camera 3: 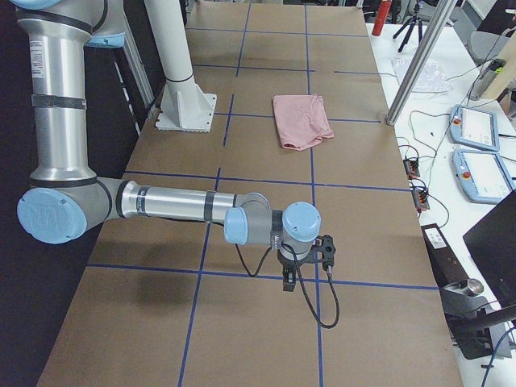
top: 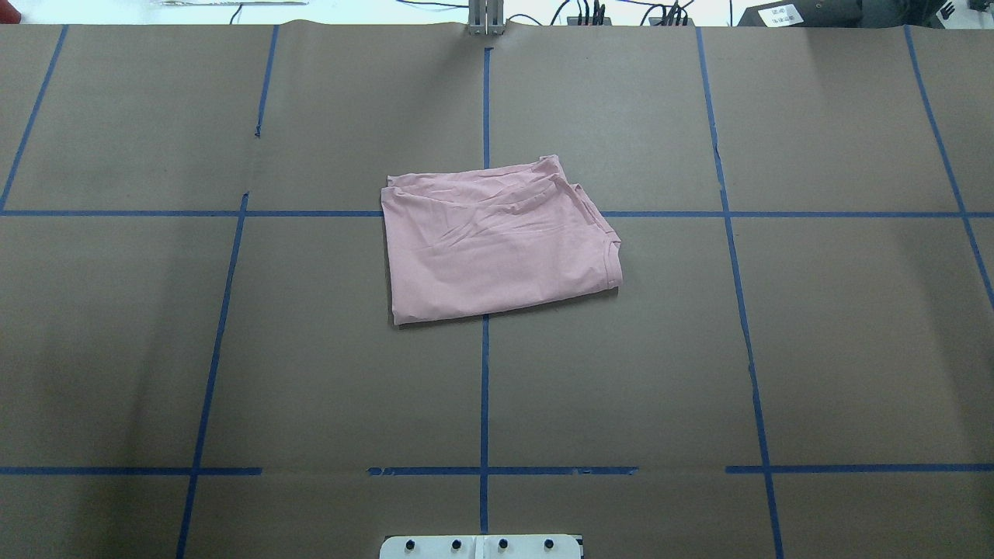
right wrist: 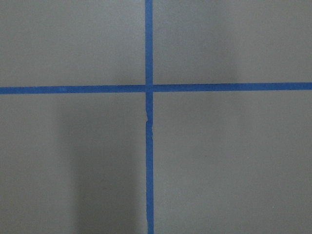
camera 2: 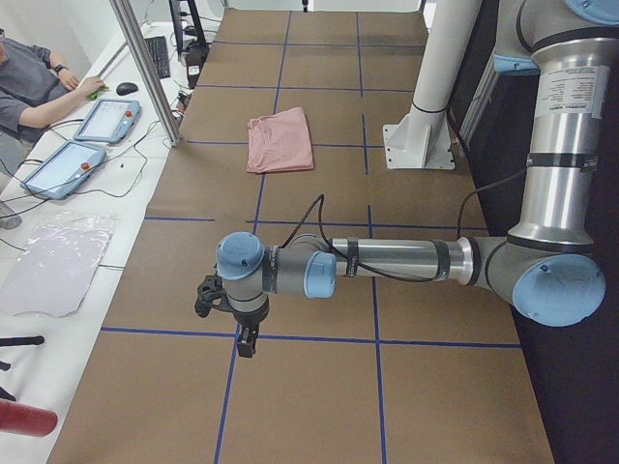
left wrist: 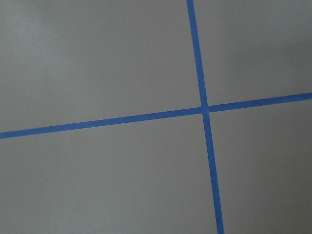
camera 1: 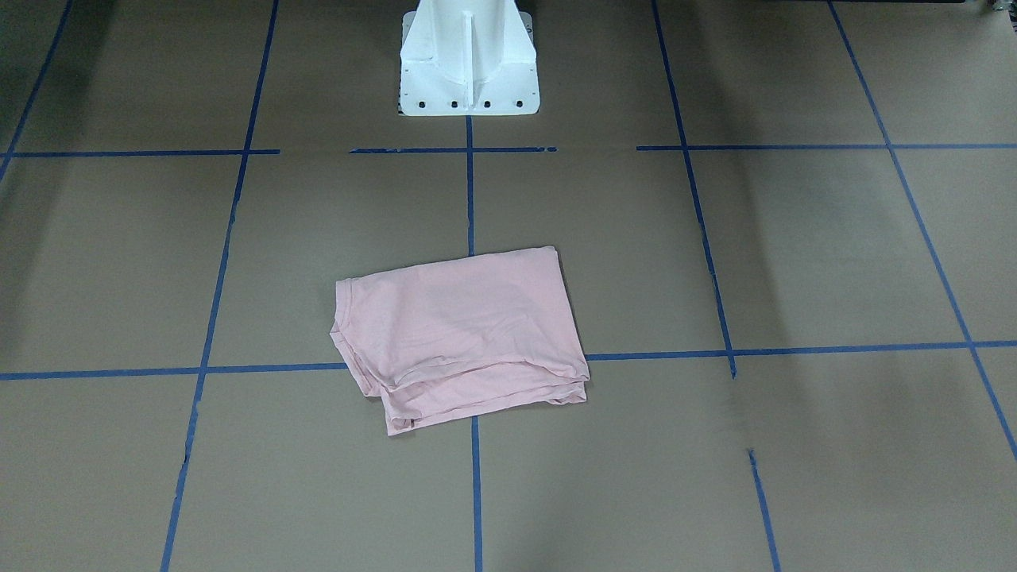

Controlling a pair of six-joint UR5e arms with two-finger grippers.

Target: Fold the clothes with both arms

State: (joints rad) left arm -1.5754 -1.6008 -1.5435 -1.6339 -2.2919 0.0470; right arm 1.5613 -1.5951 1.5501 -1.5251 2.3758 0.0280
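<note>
Pink T-shirt is sitting as a folded bundle dead centre of the worktop, right over the middle tape line. Its long side runs across, a bit skewed. The left gripper and right gripper hang way out at opposite ends, well apart from it, so neither looks nearer. Both point down over bare worktop with nothing visibly held. Open or closed? Honestly can't tell from these side views.

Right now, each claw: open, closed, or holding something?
Left claw: cannot tell open or closed; far from the pink T-shirt.
Right claw: cannot tell either; also far from the pink T-shirt.
</note>
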